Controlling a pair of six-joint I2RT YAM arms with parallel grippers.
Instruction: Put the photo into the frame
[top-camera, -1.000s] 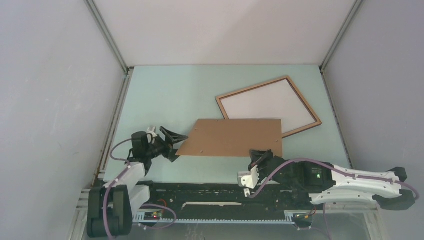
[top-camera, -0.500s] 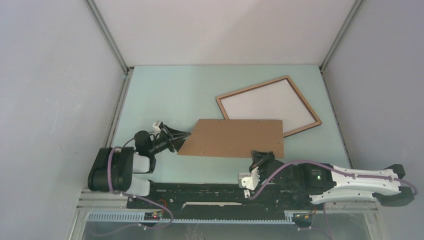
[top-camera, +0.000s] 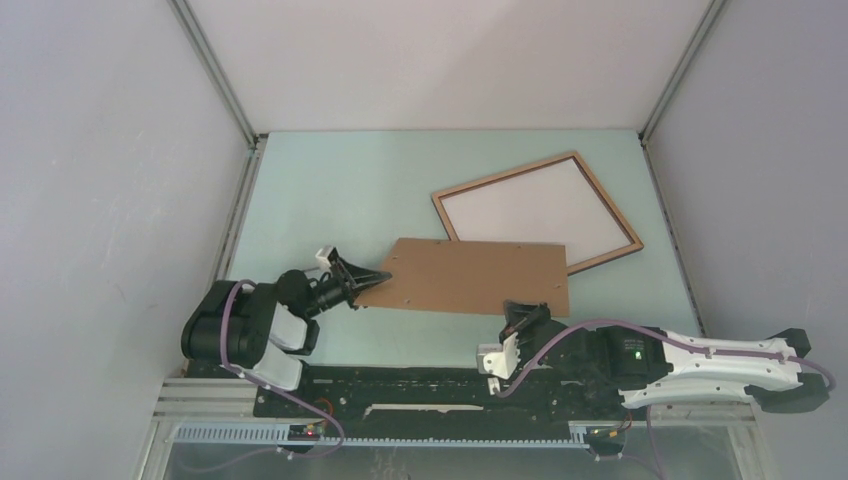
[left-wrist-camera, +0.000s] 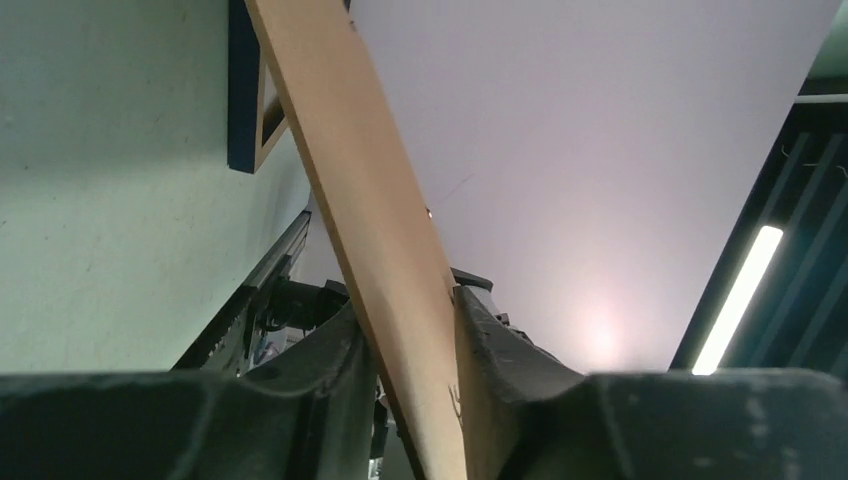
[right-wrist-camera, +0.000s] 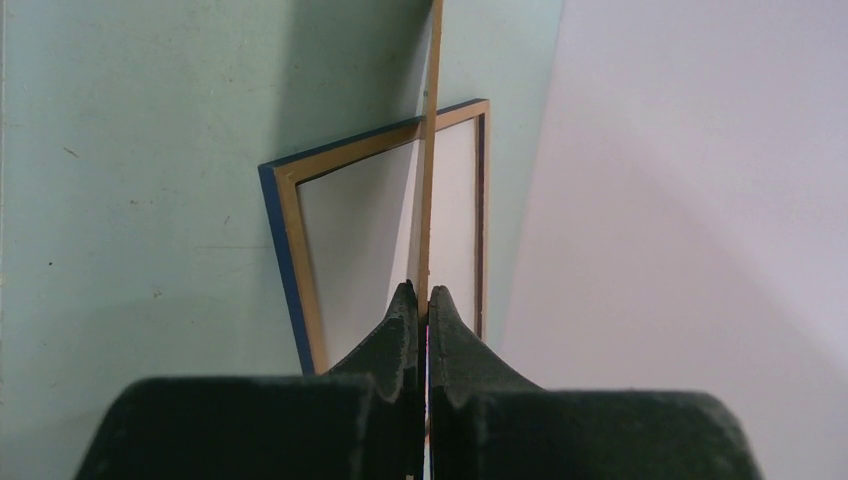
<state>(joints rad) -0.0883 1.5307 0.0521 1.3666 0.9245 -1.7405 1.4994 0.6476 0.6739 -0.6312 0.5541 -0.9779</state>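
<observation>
Grip check: right gripper (top-camera: 527, 312) pinches brown board (top-camera: 470, 277) at its near edge; left gripper (top-camera: 362, 279), wide a second ago, now clamps its left corner. frame (top-camera: 608, 198) lies upper right.

We see a plain brown board (top-camera: 465, 276) near us, a light-brown wooden frame (top-camera: 506, 174) with a white centre and blue outer edge farther right, and a pale green table (top-camera: 340, 190) beneath.

frame (top-camera: 540, 205): far right on table (top-camera: 350, 190) | board (top-camera: 470, 275): before it (overlapping its near corner)
</observation>
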